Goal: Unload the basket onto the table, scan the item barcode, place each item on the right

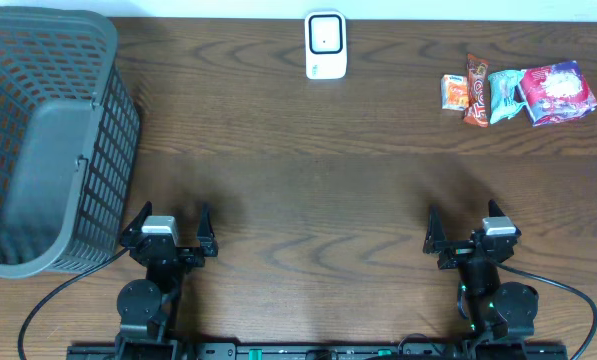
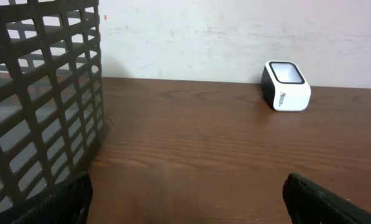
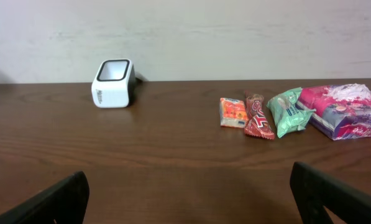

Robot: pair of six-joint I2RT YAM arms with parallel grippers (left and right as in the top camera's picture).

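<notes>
A white barcode scanner (image 1: 326, 45) with a dark window stands at the table's far edge, also seen in the left wrist view (image 2: 286, 85) and the right wrist view (image 3: 113, 83). Several snack packets lie at the far right: an orange one (image 1: 455, 92), a red-brown bar (image 1: 477, 90), a teal pack (image 1: 505, 95) and a pink-purple pack (image 1: 559, 92). In the right wrist view they are the orange (image 3: 233, 113), bar (image 3: 257, 116), teal (image 3: 288, 111) and pink (image 3: 347, 110). My left gripper (image 1: 169, 226) and right gripper (image 1: 475, 230) rest open near the front edge, both empty.
A large dark grey mesh basket (image 1: 48, 140) fills the left side of the table, close to my left gripper, and its wall (image 2: 42, 93) takes up the left of the left wrist view. Bare brown wood lies between the grippers and the scanner.
</notes>
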